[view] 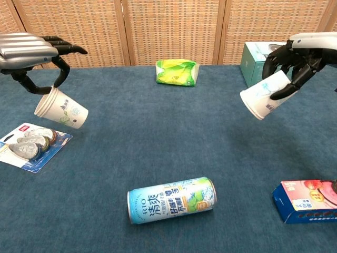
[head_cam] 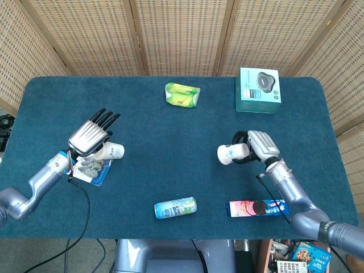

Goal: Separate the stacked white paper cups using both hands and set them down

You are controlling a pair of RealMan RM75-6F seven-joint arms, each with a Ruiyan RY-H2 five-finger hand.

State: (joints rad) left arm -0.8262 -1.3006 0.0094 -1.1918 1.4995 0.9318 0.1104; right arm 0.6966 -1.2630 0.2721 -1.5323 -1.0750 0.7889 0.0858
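Observation:
Two white paper cups are apart, one in each hand. My left hand (head_cam: 91, 136) (view: 29, 55) holds the left cup (head_cam: 110, 152) (view: 61, 108) low over the table's left side, tilted, mouth up toward the hand. My right hand (head_cam: 257, 146) (view: 296, 55) grips the right cup (head_cam: 232, 153) (view: 265, 96) at the table's right side, tilted with its mouth pointing left and down. In the chest view both cups hang a little above the blue cloth.
A blister pack (head_cam: 85, 166) (view: 30, 145) lies just under the left cup. A drink can (head_cam: 176, 207) (view: 171, 200) lies at the front middle, a cookie box (head_cam: 257, 207) (view: 308, 201) at the front right. A green packet (head_cam: 182, 94) (view: 177, 72) and a teal box (head_cam: 259, 90) sit at the back.

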